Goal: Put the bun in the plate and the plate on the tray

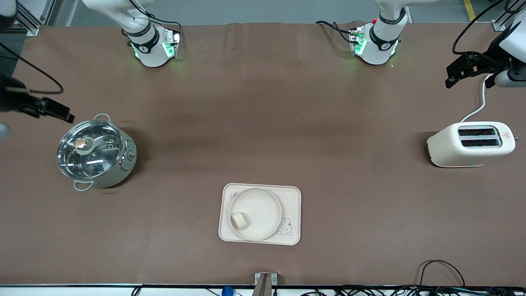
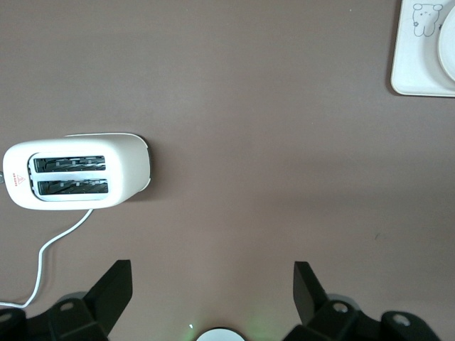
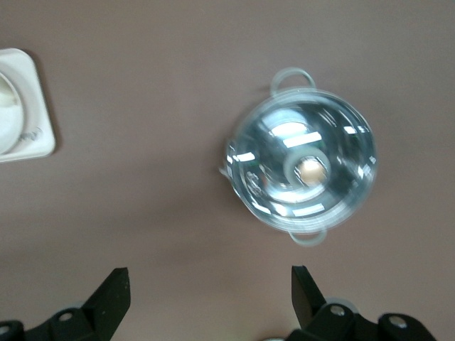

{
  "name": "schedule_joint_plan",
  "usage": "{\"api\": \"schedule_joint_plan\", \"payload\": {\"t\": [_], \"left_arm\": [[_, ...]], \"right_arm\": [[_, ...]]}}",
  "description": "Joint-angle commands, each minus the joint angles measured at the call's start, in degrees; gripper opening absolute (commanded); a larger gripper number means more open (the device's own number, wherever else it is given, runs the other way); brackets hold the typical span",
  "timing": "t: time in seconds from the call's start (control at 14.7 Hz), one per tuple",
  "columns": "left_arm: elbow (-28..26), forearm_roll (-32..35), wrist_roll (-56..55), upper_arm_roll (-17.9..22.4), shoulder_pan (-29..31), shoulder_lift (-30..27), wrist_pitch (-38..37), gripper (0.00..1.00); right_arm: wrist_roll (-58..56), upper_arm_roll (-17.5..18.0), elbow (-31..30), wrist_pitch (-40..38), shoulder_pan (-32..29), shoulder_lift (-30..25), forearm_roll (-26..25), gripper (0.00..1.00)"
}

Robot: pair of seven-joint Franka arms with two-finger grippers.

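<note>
Bun: I see the bun lying in the plate, close to the rim on the side toward the right arm's end of the bench and nearer to the front camera than the plate's middle
Plate: the plate sits flat on the tray, covering most of it; only a sliver of its rim shows in each wrist view
Tray: the tray rests on the bench near the front camera's edge, roughly midway between the two ends; its rabbit drawing shows at the corner just beside the plate
Left hand: my left hand hangs in the air at the left arm's end of the bench, over bare cloth near the toaster; its fingers stand wide apart with nothing between them
Right hand: my right hand hangs at the right arm's end, over the bench next to the pot; fingers spread apart, holding nothing
Toaster: white two-slot toaster with its cord trailing away
Pot: pale grey-green electric pot with a glass lid, well apart from the tray
</note>
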Motion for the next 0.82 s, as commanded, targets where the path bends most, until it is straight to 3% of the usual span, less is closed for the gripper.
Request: {"api": "schedule_joint_plan", "payload": {"t": [0.0,0.2,0.41,0.75], "left_arm": [[0.73,0.33,0.15,-0.34,-0.15,-0.36,-1.92,1.00],[0.73,0.33,0.50,-1.30,-0.33,-0.36,-2.01,1.00],[0.73,0.33,0.67,-1.66,-0.15,-0.09,-1.74,1.00],[0.21,0.33,0.67,-1.75,-0.06,-1.15,0.71,1.00]], "right_arm": [[-0.44,1.05,-5.91,-3.41,-7.28,-7.64,-1.48,1.00],[-0.97,2.62,-5.99,-5.53,-7.65,-10.20,-4.21,1.00],[-1.23,7.10,-5.99,-4.49,-10.20,-10.20,-4.12,1.00],[-1.58,7.38,-5.73,-1.94,-8.62,-9.86,-3.69,1.00]]}}
